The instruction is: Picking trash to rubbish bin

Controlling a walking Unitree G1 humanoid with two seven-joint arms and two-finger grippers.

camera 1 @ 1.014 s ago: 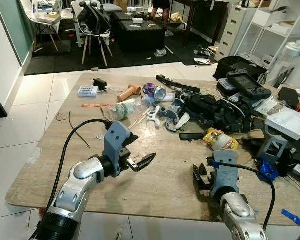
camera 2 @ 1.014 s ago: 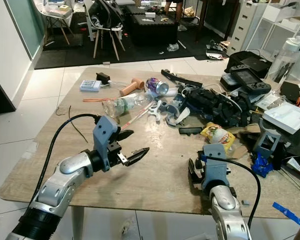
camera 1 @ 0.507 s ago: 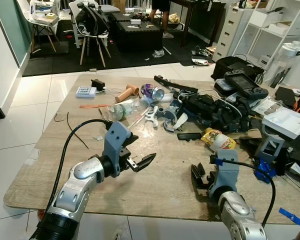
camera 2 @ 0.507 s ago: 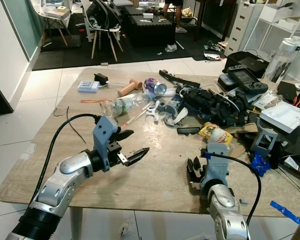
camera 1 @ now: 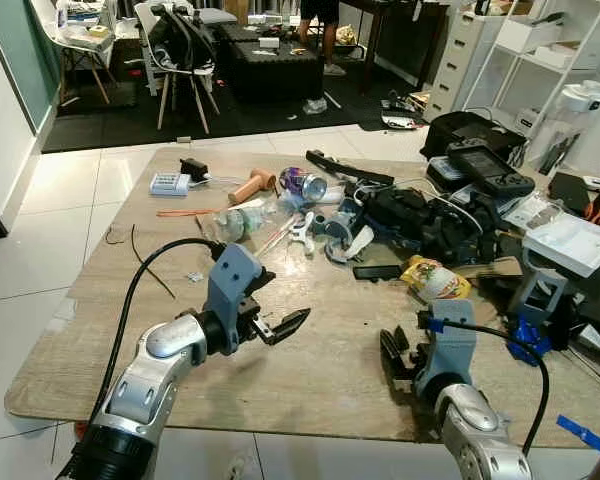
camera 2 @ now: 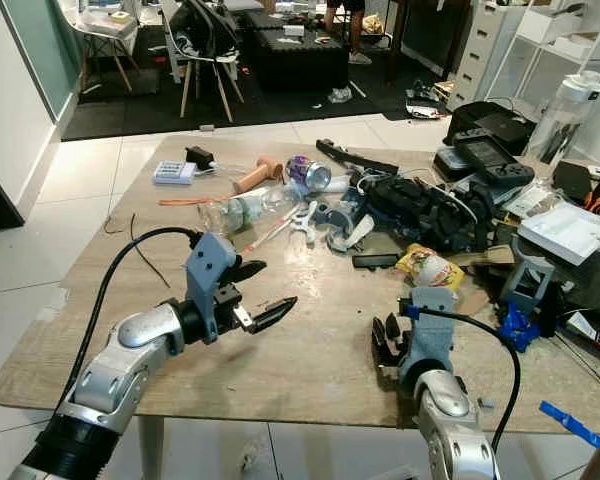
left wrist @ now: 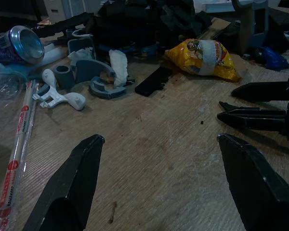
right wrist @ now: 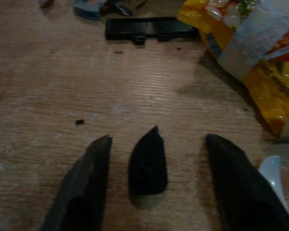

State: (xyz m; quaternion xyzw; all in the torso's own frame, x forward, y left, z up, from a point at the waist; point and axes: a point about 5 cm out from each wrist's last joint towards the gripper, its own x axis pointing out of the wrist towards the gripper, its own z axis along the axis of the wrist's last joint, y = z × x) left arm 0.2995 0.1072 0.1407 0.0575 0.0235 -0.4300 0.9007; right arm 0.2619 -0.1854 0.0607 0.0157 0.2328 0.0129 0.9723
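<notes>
My right gripper has dropped a little since a second ago: my left gripper (camera 1: 276,325) and right gripper (camera 2: 388,337) hover spread, empty. The snack bag (camera 1: 437,279) waits at one o'clock of the right.

Wood, foil and metal on show

The pale matt wood-grain bench (camera 1: 330,340) is carrying a glossy yellow foil snack packet (left wrist: 202,57) and a shiny purple metal can (left wrist: 19,45).

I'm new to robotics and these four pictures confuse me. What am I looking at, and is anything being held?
A humanoid robot stands at a cluttered wooden table. Two pictures come from its head camera; two look along each wrist. The left claw and right claw hover open above the wood, holding nothing. On the table lie a yellow snack bag, a purple can, a clear plastic bottle, a flat black bar and tangled black gear.
</notes>
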